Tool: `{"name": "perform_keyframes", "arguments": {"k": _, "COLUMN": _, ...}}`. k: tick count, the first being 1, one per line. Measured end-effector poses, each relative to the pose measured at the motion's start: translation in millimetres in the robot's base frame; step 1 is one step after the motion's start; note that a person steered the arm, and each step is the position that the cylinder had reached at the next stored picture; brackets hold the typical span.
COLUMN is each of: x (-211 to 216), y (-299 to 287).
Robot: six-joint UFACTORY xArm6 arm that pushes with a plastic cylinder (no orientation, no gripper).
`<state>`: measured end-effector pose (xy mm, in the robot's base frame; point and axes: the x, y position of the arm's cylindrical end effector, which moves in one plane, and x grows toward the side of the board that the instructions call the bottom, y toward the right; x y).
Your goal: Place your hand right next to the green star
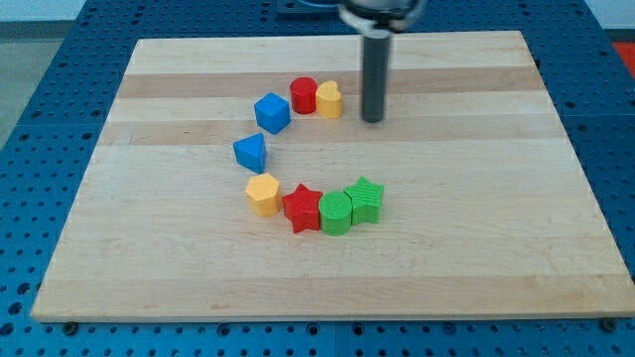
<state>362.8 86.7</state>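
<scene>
The green star (367, 199) lies at the right end of a curved row of blocks, touching a green round block (336, 212) on its left. My tip (372, 120) is on the board near the view's top, well above the green star and apart from it. The tip stands just right of a yellow block (329, 99), with a small gap between them.
A red star (303, 206) and a yellow hexagon-like block (263, 193) continue the row to the left. A blue triangle-like block (251, 152), a blue cube (272, 112) and a red cylinder (304, 95) curve up toward the yellow block. The wooden board (476, 198) lies on a blue pegboard table.
</scene>
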Motion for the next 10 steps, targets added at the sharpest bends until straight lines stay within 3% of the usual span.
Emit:
{"name": "perform_keyframes", "arguments": {"k": 1, "x": 1, "y": 30}}
{"name": "perform_keyframes", "arguments": {"k": 3, "x": 65, "y": 7}}
{"name": "perform_keyframes", "arguments": {"k": 7, "x": 72, "y": -22}}
{"name": "perform_keyframes", "arguments": {"k": 9, "x": -5, "y": -17}}
{"name": "perform_keyframes", "arguments": {"k": 10, "x": 16, "y": -31}}
